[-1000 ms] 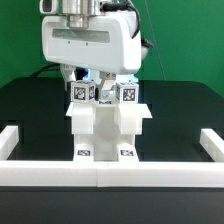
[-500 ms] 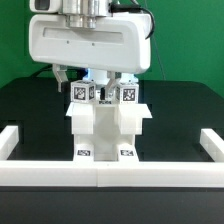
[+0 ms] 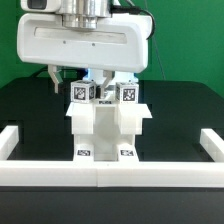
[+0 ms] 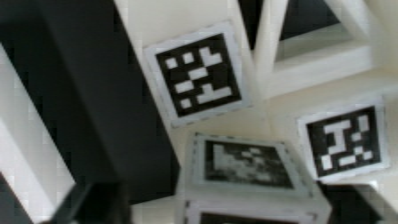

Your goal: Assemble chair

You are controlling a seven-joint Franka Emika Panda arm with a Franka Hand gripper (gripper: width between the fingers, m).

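You are looking across a black table edged by a white rail along its near side and at both ends. The white chair, partly built from chunky blocks, stands at the middle of the near edge, pressed up against the rail. Its two broad front pieces rise side by side, each with a small black-and-white tag near its foot. Two more tagged blocks sit on top, one toward the exterior view's left and one toward its right.

The arm's large white head fills the upper middle of the view, directly above the chair. Its gripper reaches down to the top blocks. One pale finger shows just left of the left block, apart from it. The jaws are spread, not closed on anything.

The wrist view shows three tags on white blocks up close, tilted and blurred.
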